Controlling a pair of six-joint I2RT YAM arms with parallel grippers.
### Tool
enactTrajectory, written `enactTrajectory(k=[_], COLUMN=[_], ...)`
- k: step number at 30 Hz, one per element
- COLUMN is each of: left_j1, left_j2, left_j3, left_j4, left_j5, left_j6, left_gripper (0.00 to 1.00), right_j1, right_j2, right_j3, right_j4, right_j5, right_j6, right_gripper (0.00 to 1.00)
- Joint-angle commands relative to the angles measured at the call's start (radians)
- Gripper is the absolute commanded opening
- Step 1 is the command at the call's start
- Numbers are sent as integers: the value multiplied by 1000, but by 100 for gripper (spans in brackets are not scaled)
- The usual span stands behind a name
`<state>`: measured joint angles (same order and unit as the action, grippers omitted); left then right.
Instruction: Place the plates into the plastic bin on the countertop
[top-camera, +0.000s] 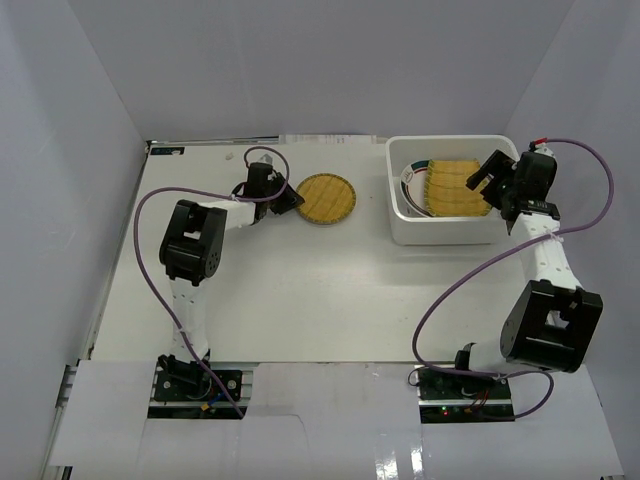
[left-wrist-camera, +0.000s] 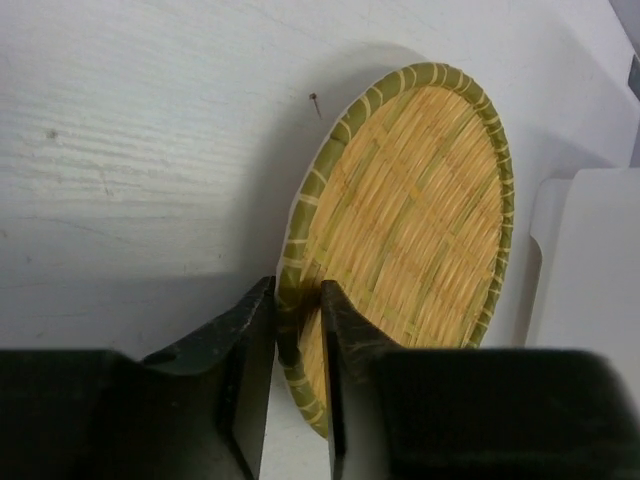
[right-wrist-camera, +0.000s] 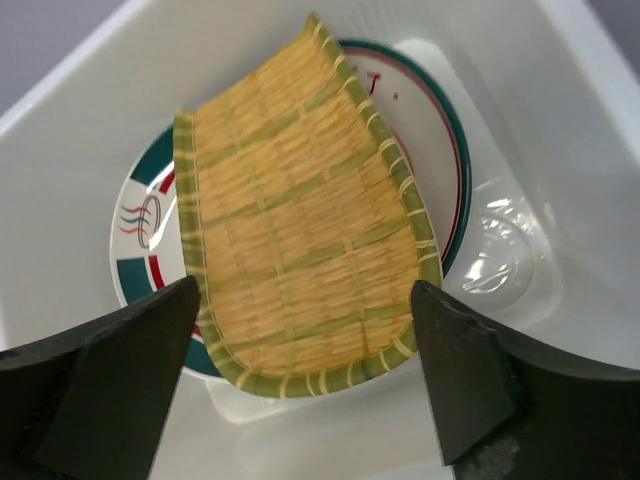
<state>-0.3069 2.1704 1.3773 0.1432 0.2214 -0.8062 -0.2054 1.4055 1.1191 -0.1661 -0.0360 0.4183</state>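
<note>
Pale grey back wall (top-camera: 320, 60), matching side walls (top-camera: 60, 200), white sheets (top-camera: 330, 420) along the near edge, tiny dark speck (left-wrist-camera: 314, 97).

Plain pale grey walls (top-camera: 300, 60) on three sides, matte, under soft even light.

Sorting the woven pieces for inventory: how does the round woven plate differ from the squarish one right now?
The round woven plate is out on the countertop; the squarish woven plate is in the plastic bin, tilted over a white patterned plate. The round one's rim is pinched by the left gripper; the squarish one lies free below the open right gripper. Both are yellow weave with green-bound rims.
</note>
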Motion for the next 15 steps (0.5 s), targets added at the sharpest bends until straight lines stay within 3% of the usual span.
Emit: enactTrajectory(k=[1, 2, 3, 4, 9, 12, 13, 15], left_j1=[0, 2, 2, 2, 3, 5, 5, 5], left_j2=[3, 5, 5, 2, -84, -210, -281, -358], left_j3=[-20, -21, -21, -21, -121, -220, -242, -291], left_j4=[-14, -16, -16, -22, 10, 56, 65, 68], left_j5=[12, 12, 13, 13, 21, 48, 65, 81], left_j6=[12, 13, 15, 15, 4, -14, -16, -21], left_gripper=[32, 23, 10, 4, 0, 0, 0, 0], right_j1=[0, 1, 6, 14, 150, 303, 380, 447], right_j2=[-22, -34, -54, -65, -170, -221, -227, -215], right_j3=[-16, -22, -16, -9, -7, -47, -80, -96], right_j4=[57, 75, 83, 88, 89, 132, 148, 154], right_j5=[-49, -76, -96, -125, -179, -211, -241, -269], right_j6=[-4, 5, 8, 10, -4, -4, -4, -35], right_gripper=[88, 83, 72, 58, 57, 71, 84, 96])
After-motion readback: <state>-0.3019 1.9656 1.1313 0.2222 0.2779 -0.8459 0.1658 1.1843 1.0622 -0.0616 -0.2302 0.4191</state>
